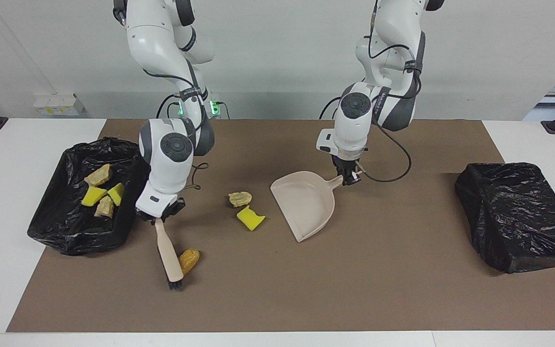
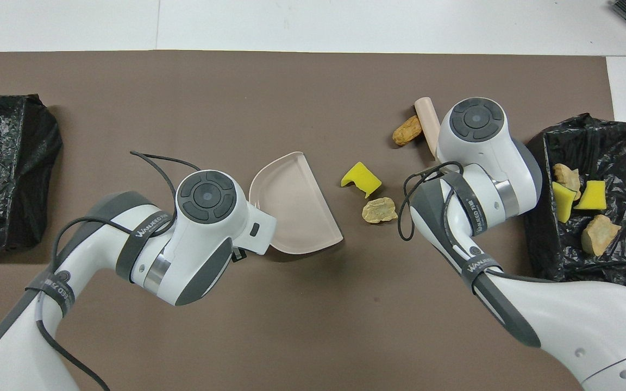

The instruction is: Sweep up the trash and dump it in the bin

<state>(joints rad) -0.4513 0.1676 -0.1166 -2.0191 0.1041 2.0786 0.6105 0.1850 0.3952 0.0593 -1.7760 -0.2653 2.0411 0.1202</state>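
Three scraps of trash lie loose on the matte brown table mat (image 1: 354, 289). A golden-brown, crusty, oval bread-like lump (image 1: 189, 260) is touching the side of the beige plastic brush with short black bristles (image 1: 169, 257), farther from the robots than the rest. A pale tan, rough, flattish crust lump (image 1: 240, 198) and a bright yellow notched sponge chunk (image 1: 250, 218) lie just beside each other between the brush and the beige, smooth, shovel-shaped plastic dustpan (image 1: 305, 205). Four more scraps, yellow sponge and tan crust, are seen inside the bin lined with crinkled glossy black plastic (image 1: 60, 226) at the right arm's end of the table; a second black-bagged bin (image 1: 513, 217) stands at the left arm's end.

The right gripper (image 1: 160, 215) is clamped on the brush handle's upper end, the brush slanting down to the mat. The left gripper (image 1: 350, 177) is closed on the dustpan's short handle, the pan's open lip tilted toward the scraps.

The scraps are judged light and dry. The sponge is judged soft and springy, likely to tumble or bounce; the crusty lumps are judged stiff, crumbly and prone to rolling. They are best pushed low at their sides by the bristles, not pinched, with gentle strokes toward the pan's lip.
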